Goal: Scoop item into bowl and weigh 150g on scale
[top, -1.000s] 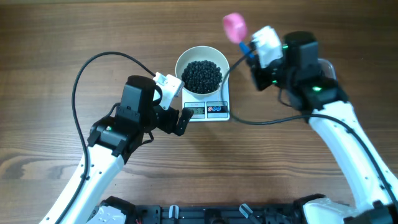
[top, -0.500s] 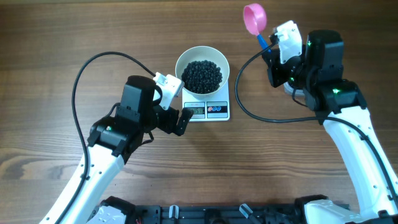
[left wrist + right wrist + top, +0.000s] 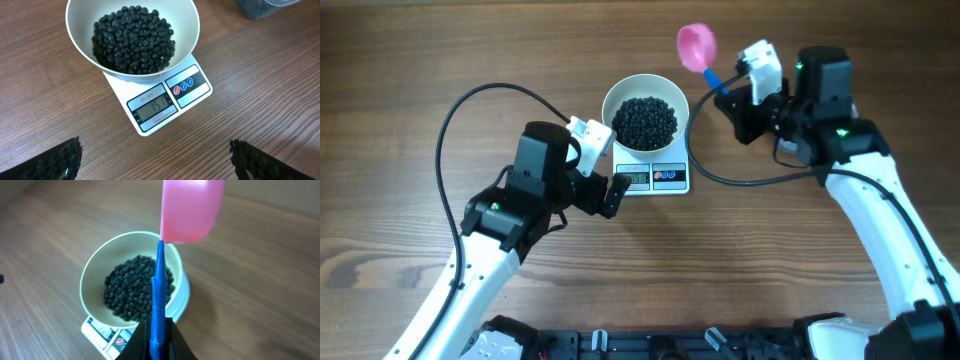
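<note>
On the scale (image 3: 665, 180) sits the bowl (image 3: 606, 108) of beans (image 3: 644, 121); right gripper (image 3: 155, 342) clamps the scoop (image 3: 697, 43), left gripper (image 3: 605, 165) gapes wide

One bowl (image 3: 645, 80), one scale (image 3: 658, 180), one scoop (image 3: 697, 43), many beans (image 3: 645, 122).

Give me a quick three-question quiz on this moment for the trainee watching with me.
1. True or false: the bowl of black beans sits on the scale.
2. The right tool is shut on: A) the pink scoop, by its handle; B) the bowl's rim; C) nothing.
3. Fill in: the left tool stands ____, holding nothing.
Key: 1 true; 2 A; 3 open.
</note>
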`<move>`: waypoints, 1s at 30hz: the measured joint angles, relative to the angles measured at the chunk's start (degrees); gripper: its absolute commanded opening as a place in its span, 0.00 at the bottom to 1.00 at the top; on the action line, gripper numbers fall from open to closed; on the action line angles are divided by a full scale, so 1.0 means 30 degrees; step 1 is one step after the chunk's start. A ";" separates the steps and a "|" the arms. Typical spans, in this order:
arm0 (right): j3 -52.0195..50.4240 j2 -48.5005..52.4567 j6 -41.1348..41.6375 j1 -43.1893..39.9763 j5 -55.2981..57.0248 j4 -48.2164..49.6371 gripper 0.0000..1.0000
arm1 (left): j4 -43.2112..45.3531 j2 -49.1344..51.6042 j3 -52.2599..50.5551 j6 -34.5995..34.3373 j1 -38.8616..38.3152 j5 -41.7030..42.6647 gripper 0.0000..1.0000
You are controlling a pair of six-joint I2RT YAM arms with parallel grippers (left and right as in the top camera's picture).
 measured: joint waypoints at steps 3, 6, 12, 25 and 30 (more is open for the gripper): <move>0.0000 0.0350 0.0058 0.0525 -0.0175 0.0007 0.04 | 0.0007 0.0000 0.0000 0.0000 0.0000 0.0000 1.00; 0.0000 0.0656 0.0044 0.1231 -0.0299 0.0058 0.04 | 0.0000 0.0000 0.0000 0.0000 0.0000 0.0000 1.00; 0.0000 0.1792 -0.0386 0.2310 -0.0022 0.0000 0.04 | 0.0000 0.0000 0.0000 0.0000 0.0000 0.0000 1.00; 0.0000 0.2470 -0.2186 0.3045 0.1173 -0.1064 0.04 | 0.0000 0.0000 0.0000 0.0000 0.0000 0.0000 1.00; 0.0000 0.2856 -0.2499 0.3366 0.2084 -0.1253 0.04 | 0.0000 0.0000 0.0000 0.0000 0.0000 0.0000 1.00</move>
